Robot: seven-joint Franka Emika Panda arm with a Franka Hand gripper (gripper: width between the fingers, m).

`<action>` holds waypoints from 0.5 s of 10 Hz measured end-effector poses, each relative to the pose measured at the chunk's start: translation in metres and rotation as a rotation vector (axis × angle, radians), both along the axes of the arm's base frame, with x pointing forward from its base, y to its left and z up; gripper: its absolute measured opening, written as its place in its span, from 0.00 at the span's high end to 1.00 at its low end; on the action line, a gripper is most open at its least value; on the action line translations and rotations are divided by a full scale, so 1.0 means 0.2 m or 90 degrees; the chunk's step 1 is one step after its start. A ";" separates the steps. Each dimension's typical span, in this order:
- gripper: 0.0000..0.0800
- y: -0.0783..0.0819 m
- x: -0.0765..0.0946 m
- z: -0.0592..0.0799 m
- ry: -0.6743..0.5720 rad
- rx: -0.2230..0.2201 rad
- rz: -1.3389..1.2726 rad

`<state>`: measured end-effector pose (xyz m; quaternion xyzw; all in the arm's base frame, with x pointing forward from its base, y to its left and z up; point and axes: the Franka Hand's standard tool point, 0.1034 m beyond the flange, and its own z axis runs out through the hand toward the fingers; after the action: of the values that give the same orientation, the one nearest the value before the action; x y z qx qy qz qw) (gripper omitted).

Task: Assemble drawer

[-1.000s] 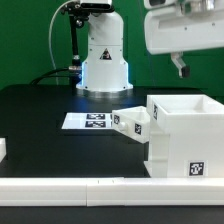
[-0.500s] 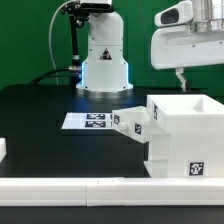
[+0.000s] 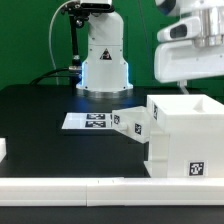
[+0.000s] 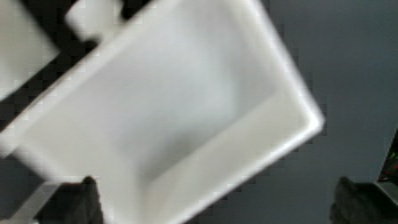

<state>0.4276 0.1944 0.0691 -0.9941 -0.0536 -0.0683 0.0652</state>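
The large white cube housing [image 3: 186,135] stands at the exterior view's right with its open side up and a tag on its front. A smaller white box tray [image 3: 130,122] with tags lies against its left side. My gripper [image 3: 190,88] hangs behind the housing's rear rim and is open and empty. In the wrist view a small white tray's open interior [image 4: 196,110] fills much of the picture. My gripper [image 4: 228,205] shows its two dark fingertips [image 4: 71,200] wide apart with nothing between them. A second small tray is not clearly in the exterior view.
The marker board [image 3: 90,121] lies flat on the black table in front of the robot base [image 3: 103,60]. A white rail [image 3: 90,188] runs along the near edge. A small white piece [image 3: 3,150] sits at the exterior view's left edge.
The gripper has come down and a little to the exterior view's right, behind the housing. The parts on the table have not moved.
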 end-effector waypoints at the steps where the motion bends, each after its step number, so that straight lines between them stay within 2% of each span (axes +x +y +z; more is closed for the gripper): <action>1: 0.19 -0.02 0.03 0.02 -0.008 -0.007 0.046; 4: 0.19 -0.02 0.02 0.00 -0.028 -0.025 0.169; 5: 0.19 0.00 -0.03 -0.04 -0.035 -0.030 0.210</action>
<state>0.4220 0.1947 0.0614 -0.9708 -0.2195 -0.0827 0.0511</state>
